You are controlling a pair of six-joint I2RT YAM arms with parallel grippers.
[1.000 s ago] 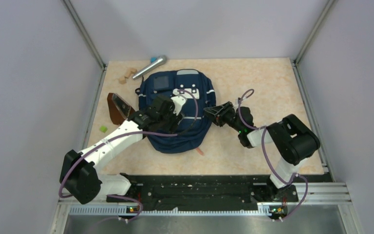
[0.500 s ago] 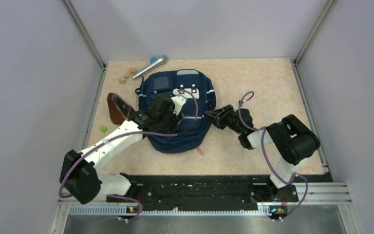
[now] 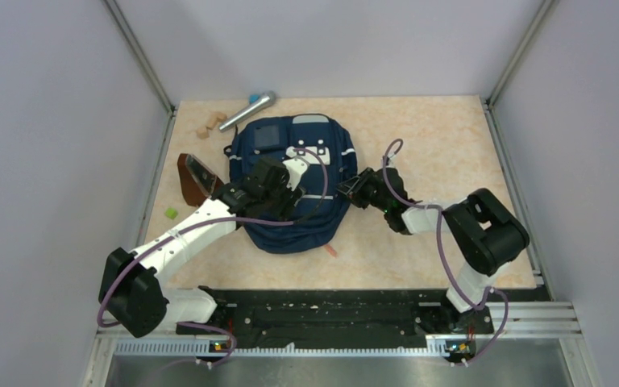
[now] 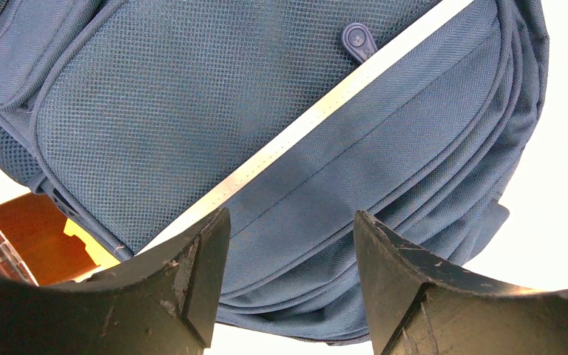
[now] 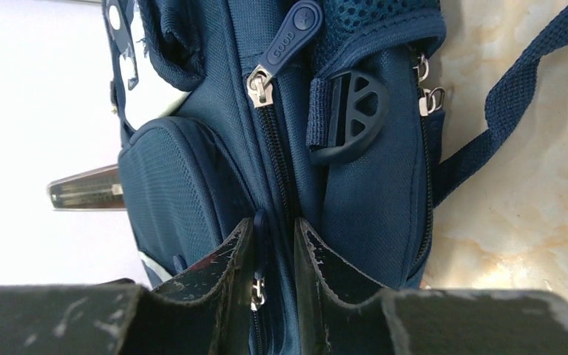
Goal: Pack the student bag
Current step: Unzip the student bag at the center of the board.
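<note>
The backpack (image 3: 290, 230) lies flat in the middle of the tabletop (image 3: 435, 133), front side up. Its white patch (image 3: 310, 119) is at the far end, and a light grey stripe (image 4: 303, 122) crosses its navy fabric.

The left pincer (image 4: 290, 216) hangs above the backpack's front panel. Its fingers are spread wide and hold nothing, and the stripe and the seams of the front pocket show between them.

The right pincer (image 5: 272, 223) is at the backpack's right edge, pressed against the side wall where the zippers run. Its gap is narrow. A small blue zipper tab (image 5: 259, 244) sits in that gap against one finger. The pictures do not show whether the tab is actually pinched.

Further along the same side of the backpack is a second zipper pull (image 5: 292, 33), stamped with letters. Beside it is a dark plastic buckle (image 5: 347, 118), and a webbing strap (image 5: 518, 96) trails off onto the tabletop.

A brown case (image 3: 196, 179) leans just off the backpack's left edge. A silver microphone (image 3: 247, 110) lies at the backpack's far left corner, with a few wooden blocks (image 3: 209, 123) beside it. A small green block (image 3: 172, 213) sits left of the backpack, nearer the arm bases than the brown case.
</note>
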